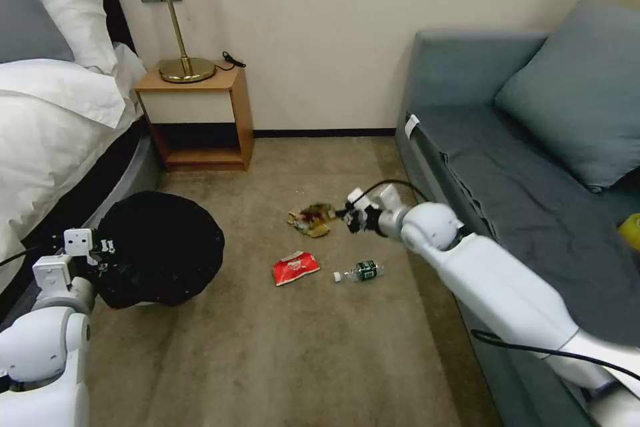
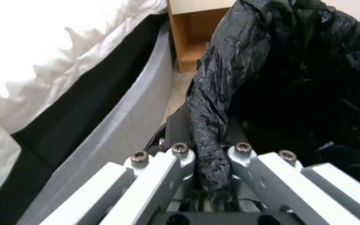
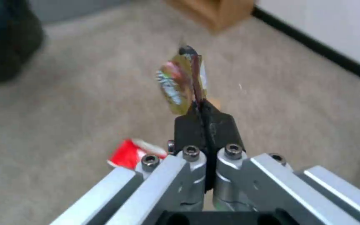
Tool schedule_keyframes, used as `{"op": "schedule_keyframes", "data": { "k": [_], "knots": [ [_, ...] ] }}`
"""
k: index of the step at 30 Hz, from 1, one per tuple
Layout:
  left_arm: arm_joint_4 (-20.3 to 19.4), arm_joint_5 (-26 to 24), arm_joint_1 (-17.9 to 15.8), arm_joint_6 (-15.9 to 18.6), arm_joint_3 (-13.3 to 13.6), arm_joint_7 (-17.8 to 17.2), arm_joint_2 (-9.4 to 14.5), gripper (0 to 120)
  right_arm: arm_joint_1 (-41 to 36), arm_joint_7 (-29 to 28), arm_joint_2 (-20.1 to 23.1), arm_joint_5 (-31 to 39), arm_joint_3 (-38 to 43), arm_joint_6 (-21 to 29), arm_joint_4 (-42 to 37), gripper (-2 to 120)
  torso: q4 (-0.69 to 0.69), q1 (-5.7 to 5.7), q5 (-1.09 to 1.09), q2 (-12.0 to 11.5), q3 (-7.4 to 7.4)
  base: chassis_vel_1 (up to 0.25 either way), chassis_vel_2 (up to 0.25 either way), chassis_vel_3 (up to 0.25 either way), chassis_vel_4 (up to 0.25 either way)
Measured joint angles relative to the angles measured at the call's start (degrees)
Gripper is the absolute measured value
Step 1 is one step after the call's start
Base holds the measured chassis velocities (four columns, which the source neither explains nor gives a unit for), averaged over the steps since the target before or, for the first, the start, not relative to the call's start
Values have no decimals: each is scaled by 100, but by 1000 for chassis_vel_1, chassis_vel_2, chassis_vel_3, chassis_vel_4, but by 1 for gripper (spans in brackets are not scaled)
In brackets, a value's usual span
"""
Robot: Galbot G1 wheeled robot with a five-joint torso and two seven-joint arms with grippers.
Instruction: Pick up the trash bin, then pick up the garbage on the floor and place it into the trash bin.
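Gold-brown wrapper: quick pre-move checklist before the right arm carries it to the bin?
1. Right pincer shut on the gold-brown wrapper: ok.
2. Wrapper off the carpet: ok in the right wrist view; it hangs from the pad tips.
3. Grip depth: not ok, just one edge is pinched.
4. Left pincer shut on the trash bin liner: ok.
5. Bin mouth facing the right arm: cannot tell.
6. Red packet and bottle left on the floor: ok, apart from both arms.
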State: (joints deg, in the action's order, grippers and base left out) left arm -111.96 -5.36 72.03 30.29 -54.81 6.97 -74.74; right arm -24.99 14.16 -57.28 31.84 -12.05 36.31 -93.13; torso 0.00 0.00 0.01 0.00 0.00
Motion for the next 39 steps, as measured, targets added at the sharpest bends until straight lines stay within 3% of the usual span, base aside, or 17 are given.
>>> {"op": "schedule_keyframes", "data": {
  "k": [6, 9, 19, 24, 30, 39],
  "knots": [
    [54, 4, -76, 3, 133, 48, -73, 4, 166, -38, -47, 432, 51, 151, -695, 0, 0, 0, -1, 0, 0, 0, 0, 0, 0],
    [89, -15, -142, -1, 199, 75, -100, 4, 227, -150, -91, 1016, 25, 277, -1196, 0, 0, 0, -1, 0, 0, 0, 0, 0, 0],
    [50, -3, -223, 27, 364, 90, -242, 4, 341, -304, -296, 1533, -337, 393, -1599, 0, -1, 0, -2, 0, 0, 0, 0, 0, 0],
    [12, -9, -207, 43, 378, 91, -252, 4, 432, -317, -586, 1411, -707, 265, -1412, 0, 0, 0, -2, 0, 0, 0, 0, 0, 0],
    [-62, -52, -170, 82, 374, 94, -218, 4, 630, -354, -1133, 888, -1338, 80, -569, 0, 1, 0, -2, 0, 0, 0, 0, 0, 0],
    [-43, -67, -158, 82, 364, 99, -221, 4, 774, -377, -1578, 471, -1657, -38, 240, 30, 1, 0, -2, 0, 0, 0, 0, 0, 0]
  ]
}}
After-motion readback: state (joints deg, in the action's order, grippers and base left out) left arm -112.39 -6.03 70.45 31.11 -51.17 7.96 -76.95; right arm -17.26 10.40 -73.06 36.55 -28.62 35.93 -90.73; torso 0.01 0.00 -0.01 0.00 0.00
